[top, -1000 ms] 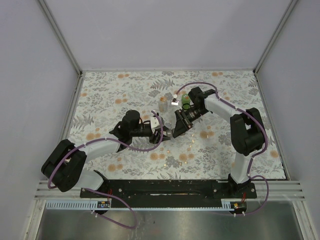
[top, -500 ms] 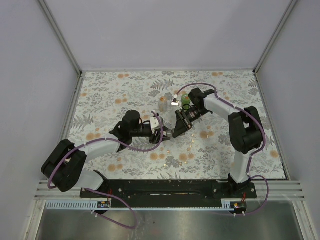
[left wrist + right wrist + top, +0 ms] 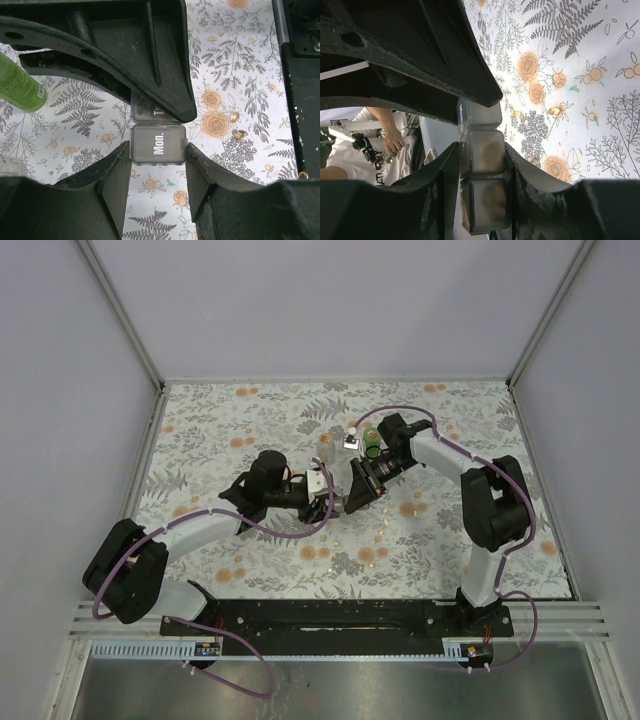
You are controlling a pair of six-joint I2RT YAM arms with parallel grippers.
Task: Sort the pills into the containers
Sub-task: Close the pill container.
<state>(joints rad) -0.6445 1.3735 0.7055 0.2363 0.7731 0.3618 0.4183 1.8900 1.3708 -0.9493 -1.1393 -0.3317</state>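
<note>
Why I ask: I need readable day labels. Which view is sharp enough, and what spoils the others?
Left wrist: the translucent grey plastic pill organiser is sharp, "Mon." readable, the next lid shadowed. Right wrist: organiser edge-on, soft, no label legible. Top external: evenly lit, labels too small.

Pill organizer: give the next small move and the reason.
Probably release the right gripper: it and the left gripper both clamp the pill organizer, its Mon. lid looks shut, and loose pills lie on the table with no gripper free.

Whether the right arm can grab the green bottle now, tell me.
Probably not yet: the green bottle is close by, but the right gripper is shut on the pill organizer, which the left gripper also grips.
</note>
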